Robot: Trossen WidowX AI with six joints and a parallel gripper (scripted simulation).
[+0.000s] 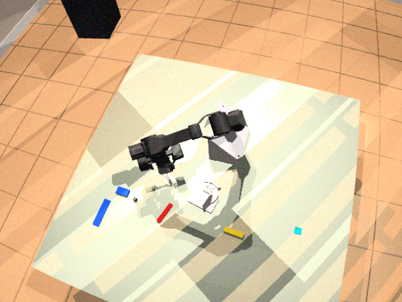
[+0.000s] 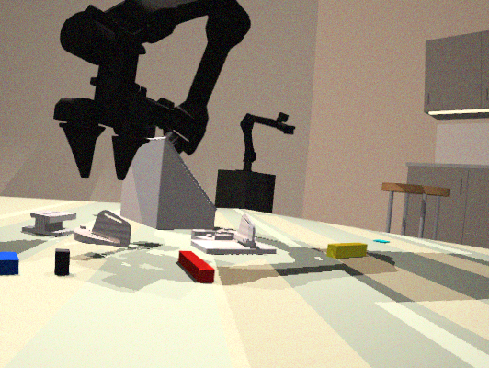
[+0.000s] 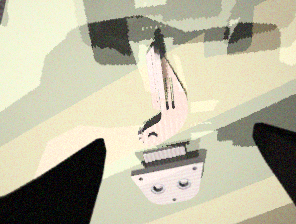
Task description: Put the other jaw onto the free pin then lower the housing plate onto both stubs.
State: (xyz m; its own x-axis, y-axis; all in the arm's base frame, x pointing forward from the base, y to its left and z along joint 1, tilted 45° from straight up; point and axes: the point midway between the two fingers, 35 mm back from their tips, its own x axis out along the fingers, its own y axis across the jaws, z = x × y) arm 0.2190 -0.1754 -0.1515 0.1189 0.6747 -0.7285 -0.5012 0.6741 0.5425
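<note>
My gripper [image 1: 160, 167] [image 2: 102, 174] [image 3: 178, 137] is open and empty. It hangs above the loose jaw [image 1: 171, 178] [image 2: 106, 229] [image 3: 167, 95], a pale curved piece lying flat on the table. The housing plate [image 1: 151, 187] [image 2: 48, 221] [image 3: 170, 181], a small pale block with two holes, lies just beside the jaw's end. The base plate [image 1: 196, 201] [image 2: 221, 248] lies to the right. It carries the mounted jaw [image 1: 211, 189] [image 2: 245, 230], which stands upright on its pin. The free pin is too small to make out.
The arm's grey wedge mount [image 1: 227, 151] [image 2: 161, 193] stands behind the parts. A red block [image 1: 165, 212] [image 2: 197, 266], a yellow block [image 1: 233, 232] [image 2: 346, 249], two blue blocks [image 1: 122, 191] [image 1: 101, 212], a black cylinder [image 1: 134, 198] [image 2: 62, 261] and a cyan tile [image 1: 298, 230] lie around.
</note>
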